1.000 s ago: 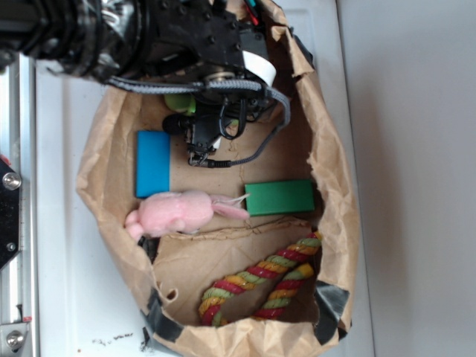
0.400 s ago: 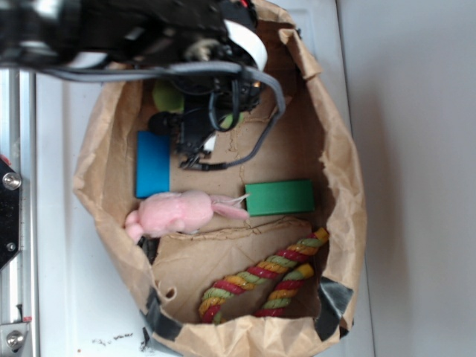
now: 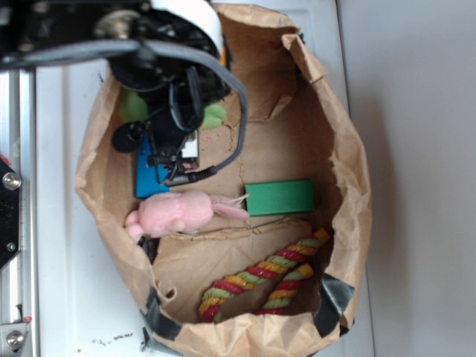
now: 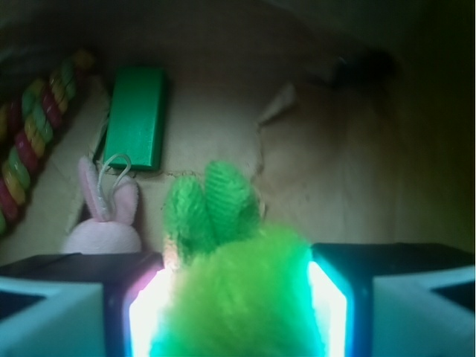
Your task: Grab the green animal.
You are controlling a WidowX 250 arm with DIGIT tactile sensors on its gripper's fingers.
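The green animal (image 4: 239, 286) is a fuzzy yellow-green plush filling the gap between my fingers, and its two darker green feet (image 4: 212, 204) point away from me. My gripper (image 4: 236, 316) is shut on it, both lit pads (image 4: 145, 312) pressing its sides. In the exterior view the black arm (image 3: 167, 82) covers most of the toy. Only green tufts (image 3: 214, 116) show on either side of the wrist, over the upper left of the brown paper bag (image 3: 338, 149).
A pink plush bunny (image 3: 175, 212) lies at the bag's left wall, with a flat green block (image 3: 280, 198) to its right. A blue block (image 3: 147, 177) is half hidden under the arm. A striped rope toy (image 3: 260, 279) lies at the bottom. The bag walls stand up all around.
The arm has shifted left and looks larger in the exterior view, carrying the green animal with it. It now covers part of the blue block.
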